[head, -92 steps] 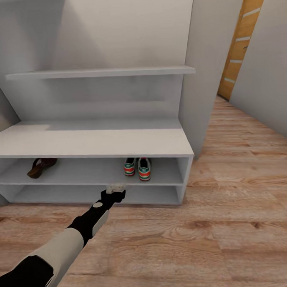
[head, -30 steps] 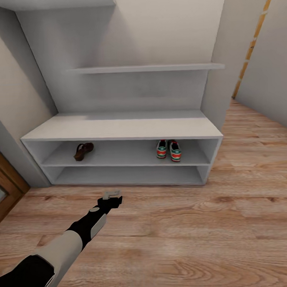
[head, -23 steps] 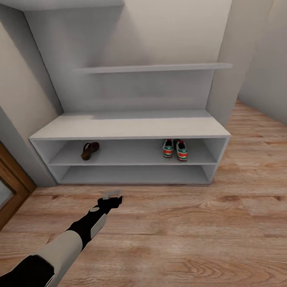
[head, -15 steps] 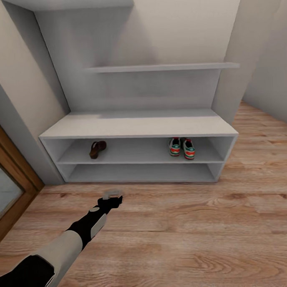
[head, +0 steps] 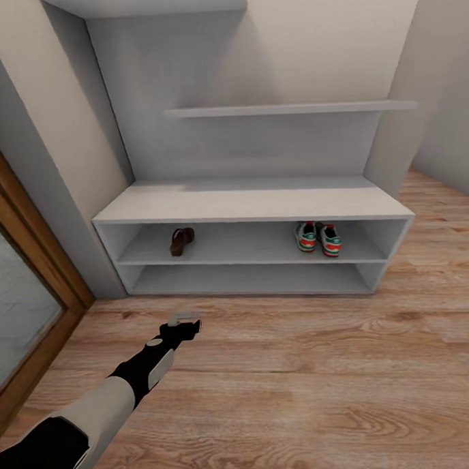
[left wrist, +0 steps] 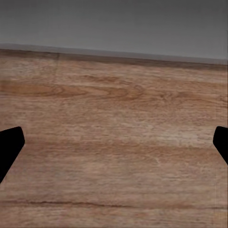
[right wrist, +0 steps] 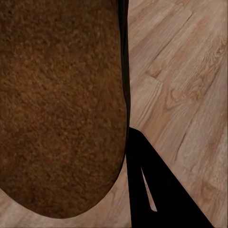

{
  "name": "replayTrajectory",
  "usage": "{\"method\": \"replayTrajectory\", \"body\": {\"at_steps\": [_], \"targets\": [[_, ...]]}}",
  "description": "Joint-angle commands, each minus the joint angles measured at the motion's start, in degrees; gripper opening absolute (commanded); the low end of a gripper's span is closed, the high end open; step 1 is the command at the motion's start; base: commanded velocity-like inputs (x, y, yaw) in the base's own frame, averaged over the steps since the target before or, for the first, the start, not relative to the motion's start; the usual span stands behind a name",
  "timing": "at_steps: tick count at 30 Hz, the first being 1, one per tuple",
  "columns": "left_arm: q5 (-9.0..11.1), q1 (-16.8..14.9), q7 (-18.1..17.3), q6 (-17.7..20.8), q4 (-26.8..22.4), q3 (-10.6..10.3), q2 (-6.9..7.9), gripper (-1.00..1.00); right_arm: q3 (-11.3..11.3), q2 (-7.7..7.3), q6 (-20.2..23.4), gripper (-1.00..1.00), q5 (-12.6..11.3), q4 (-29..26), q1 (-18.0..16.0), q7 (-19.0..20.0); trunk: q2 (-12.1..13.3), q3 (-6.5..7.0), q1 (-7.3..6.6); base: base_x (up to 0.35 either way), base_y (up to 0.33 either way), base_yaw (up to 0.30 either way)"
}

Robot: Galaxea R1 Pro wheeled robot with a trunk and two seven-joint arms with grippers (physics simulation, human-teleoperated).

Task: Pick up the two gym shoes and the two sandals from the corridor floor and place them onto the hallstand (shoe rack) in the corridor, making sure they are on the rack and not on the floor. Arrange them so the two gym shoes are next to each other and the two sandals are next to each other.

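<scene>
Shoe rack (head: 254, 205): sneakers (head: 318, 238) side by side on its upper shelf toward the right end, one sandal (head: 181, 240) toward the left. Left gripper (head: 184, 325) wide open, empty, over floor (head: 322, 367) before the rack. Right gripper's grip state: can't tell; brown sandal sole (right wrist: 57, 104) directly against its camera.

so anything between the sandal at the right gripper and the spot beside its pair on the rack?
Nothing visible. The hallstand has its upper tier bare between the shelved sandal and the gym shoes. The held sandal is at the right gripper; the open left gripper hovers over floor, short of the rack.
</scene>
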Motion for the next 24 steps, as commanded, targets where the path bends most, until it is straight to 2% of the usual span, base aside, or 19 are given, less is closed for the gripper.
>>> {"method": "replayTrajectory", "body": {"at_steps": [1,20,24], "targets": [[0.4,0.0,0.3,-0.2,-0.1,-0.5,0.07,1.00,-0.1,0.00,0.3,-1.00,0.4,-0.1,-0.1,0.4,0.0,-0.05,-0.01,-0.001,0.350,0.000],[0.4,0.0,0.3,-0.2,-0.1,-0.5,0.03,1.00,-0.1,0.00,0.3,-1.00,0.4,-0.1,-0.1,0.4,0.0,-0.05,-0.01,0.000,0.348,0.000],[0.4,0.0,0.3,-0.2,-0.1,-0.5,0.03,1.00,-0.1,0.00,0.3,-1.00,0.4,0.0,-0.1,0.4,0.0,-0.05,-0.01,0.000,0.136,0.000]]}}
